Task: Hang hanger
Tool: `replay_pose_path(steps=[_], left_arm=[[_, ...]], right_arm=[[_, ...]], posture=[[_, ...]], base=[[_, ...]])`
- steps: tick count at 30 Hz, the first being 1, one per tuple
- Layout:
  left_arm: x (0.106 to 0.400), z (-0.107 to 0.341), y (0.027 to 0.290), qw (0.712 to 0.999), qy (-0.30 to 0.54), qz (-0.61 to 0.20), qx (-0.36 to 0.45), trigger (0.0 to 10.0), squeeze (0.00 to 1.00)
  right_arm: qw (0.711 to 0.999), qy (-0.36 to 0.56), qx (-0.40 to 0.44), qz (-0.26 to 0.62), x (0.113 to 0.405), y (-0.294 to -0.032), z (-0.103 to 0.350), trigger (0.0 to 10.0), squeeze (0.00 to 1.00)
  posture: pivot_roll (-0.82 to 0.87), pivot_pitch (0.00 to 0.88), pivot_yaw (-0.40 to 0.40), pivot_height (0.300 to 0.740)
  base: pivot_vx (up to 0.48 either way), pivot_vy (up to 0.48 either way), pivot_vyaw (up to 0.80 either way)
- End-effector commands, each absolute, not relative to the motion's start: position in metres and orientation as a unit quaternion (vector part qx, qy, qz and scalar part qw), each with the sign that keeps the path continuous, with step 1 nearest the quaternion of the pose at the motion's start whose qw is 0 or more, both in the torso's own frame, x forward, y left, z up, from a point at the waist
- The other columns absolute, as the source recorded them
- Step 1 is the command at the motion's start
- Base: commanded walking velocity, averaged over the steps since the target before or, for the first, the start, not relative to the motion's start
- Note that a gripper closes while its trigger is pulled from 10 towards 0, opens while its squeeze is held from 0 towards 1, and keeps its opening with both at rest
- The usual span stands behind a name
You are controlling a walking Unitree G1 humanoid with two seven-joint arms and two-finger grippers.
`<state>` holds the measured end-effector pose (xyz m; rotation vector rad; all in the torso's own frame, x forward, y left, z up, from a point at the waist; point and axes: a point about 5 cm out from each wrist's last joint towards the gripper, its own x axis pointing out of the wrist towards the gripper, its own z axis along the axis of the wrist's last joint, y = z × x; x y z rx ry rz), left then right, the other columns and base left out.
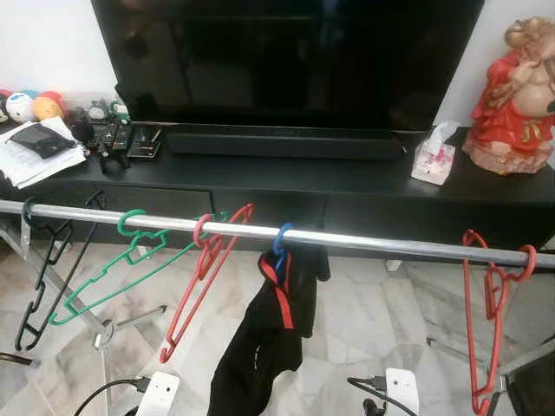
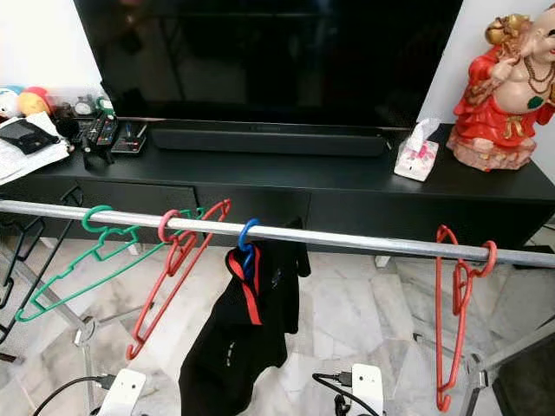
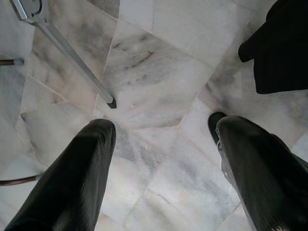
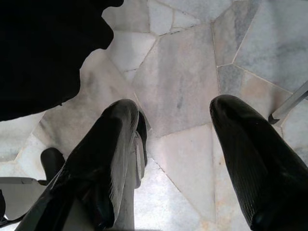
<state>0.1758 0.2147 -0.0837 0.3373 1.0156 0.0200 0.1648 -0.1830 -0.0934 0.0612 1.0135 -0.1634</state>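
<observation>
While both arms hang low over the marble floor (image 3: pixel 159 77), neither holds anything: the left gripper (image 3: pixel 161 144) has its fingers spread apart above bare tile, and the right gripper (image 4: pixel 175 139) is likewise spread and empty, with black cloth at the edge of its view.

Just beyond them the steel rail (image 1: pixel 364 239) crosses the scene, and every hanger in sight already hooks over it. Likeliest as the task's thing is the blue hanger (image 1: pixel 281 244) near the middle, carrying a black garment (image 1: pixel 264 342) with red trim that droops toward the floor. I judge it light but lopsided: the cloth is soft and will swing, while the plastic is stiff, thin and rather slick. The neck just below the hook looks the best place to take it, pinched firmly so it cannot twist.

Two bare red hangers, one left (image 1: pixel 204 277) of it and one far right (image 1: pixel 486 321), a green hanger (image 1: pixel 121 269) and a black hanger (image 1: pixel 43 277) share the rail. Behind stands a dark TV cabinet (image 1: pixel 286 186) with a television (image 1: pixel 286 61).
</observation>
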Motion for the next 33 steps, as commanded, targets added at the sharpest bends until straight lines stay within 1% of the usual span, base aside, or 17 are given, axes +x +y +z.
replay_pose_path(steps=[1,3,4,8,16,27,28,33], left_arm=[[0.172,-0.085,0.216,0.857,0.489,0.011,0.164,10.0,0.0],[0.171,-0.086,0.216,0.857,0.489,0.017,0.163,10.0,0.0],[0.171,-0.086,0.216,0.858,0.489,0.024,0.158,10.0,0.0],[0.17,-0.086,0.216,0.859,0.487,0.035,0.152,10.0,0.0],[0.167,-0.086,0.221,0.86,0.487,0.051,0.147,10.0,0.0],[0.166,-0.085,0.227,0.86,0.485,0.058,0.148,10.0,0.0],[0.167,-0.084,0.228,0.86,0.484,0.056,0.148,10.0,0.0],[0.168,-0.084,0.229,0.861,0.484,0.051,0.149,10.0,0.0]], right_arm=[[0.869,0.487,0.03,-0.08,0.162,-0.183,-0.095,10.0,0.0],[0.868,0.49,0.022,-0.074,0.162,-0.183,-0.095,10.0,0.0],[0.867,0.494,0.007,-0.063,0.162,-0.184,-0.095,10.0,0.0],[0.868,0.493,0.005,-0.061,0.162,-0.184,-0.095,10.0,0.0],[0.872,0.488,-0.009,-0.047,0.167,-0.182,-0.093,10.0,0.0],[0.875,0.483,-0.009,-0.043,0.171,-0.178,-0.091,10.0,0.0],[0.875,0.483,-0.008,-0.042,0.171,-0.176,-0.091,10.0,0.0],[0.875,0.482,-0.003,-0.048,0.171,-0.175,-0.092,10.0,0.0]], posture=[[-0.13,0.0,-0.014,0.74],[-0.12,0.0,-0.021,0.74],[-0.11,0.0,-0.038,0.74],[-0.08,0.0,-0.06,0.74],[-0.05,0.0,-0.075,0.74],[-0.03,0.0,-0.049,0.74],[-0.05,0.0,-0.026,0.74],[-0.08,0.0,-0.005,0.74]], base=[[0.0,0.0,0.0],[0.0,0.0,0.0],[0.0,0.0,0.0],[0.0,0.0,0.0],[0.0,0.0,0.0],[0.0,0.0,0.0],[0.0,0.0,0.0],[0.0,0.0,0.0]])
